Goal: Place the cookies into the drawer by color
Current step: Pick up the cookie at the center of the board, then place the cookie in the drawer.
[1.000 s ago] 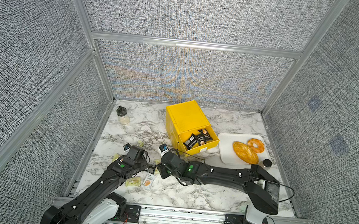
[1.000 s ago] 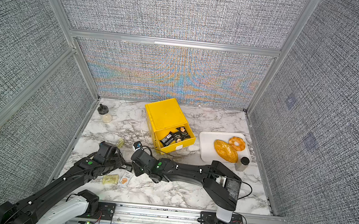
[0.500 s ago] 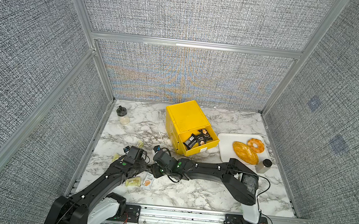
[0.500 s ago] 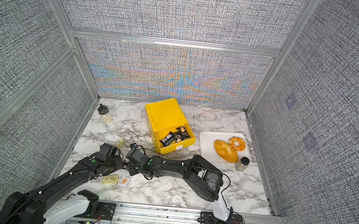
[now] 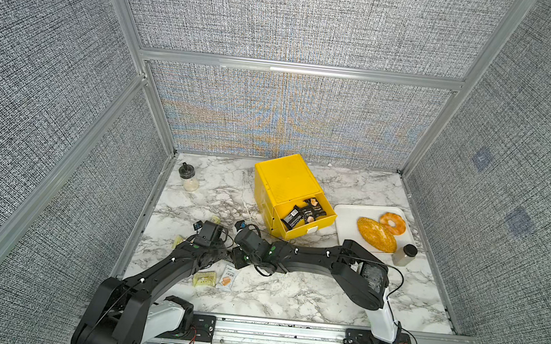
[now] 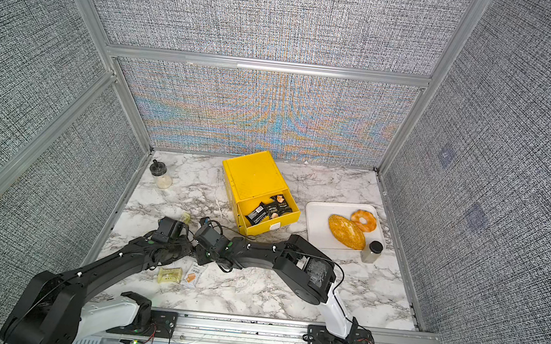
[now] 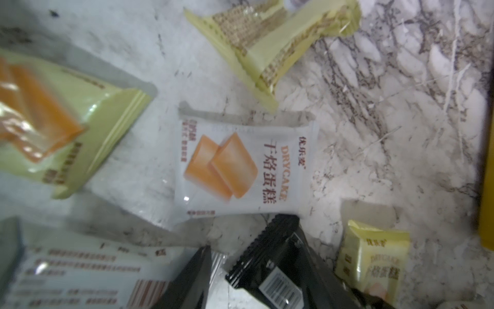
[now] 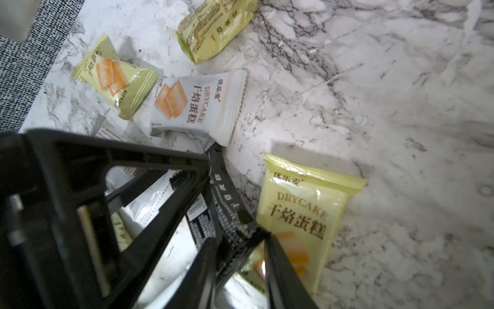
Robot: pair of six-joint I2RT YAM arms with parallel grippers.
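The right claw (image 8: 240, 239) is closing on one end of a flat black foil cookie packet (image 8: 227, 198). The packet stands tilted on edge, still resting on the white marble-patterned tabletop (image 8: 401, 107). It is crinkled, with a serrated crimped seam carrying pale lettering and a white barcode patch on its face. The left claw (image 7: 280, 275) straddles this packet with its jaws apart, a gap showing beside one finger. Just past the right claw's tips lies a white wrapped cookie packet (image 8: 197, 104) printed with two orange cake slices and "DRYCAKE". A pale yellow wrapped cookie packet (image 8: 302, 214) lies flat right beside one of its fingers, and two further yellow packets (image 8: 115, 77) sit farther out. Well apart from both claws, the bright yellow plastic box of stacked drawers (image 5: 283, 180) has one drawer pulled out, with several stored black packets (image 5: 303, 213) inside.
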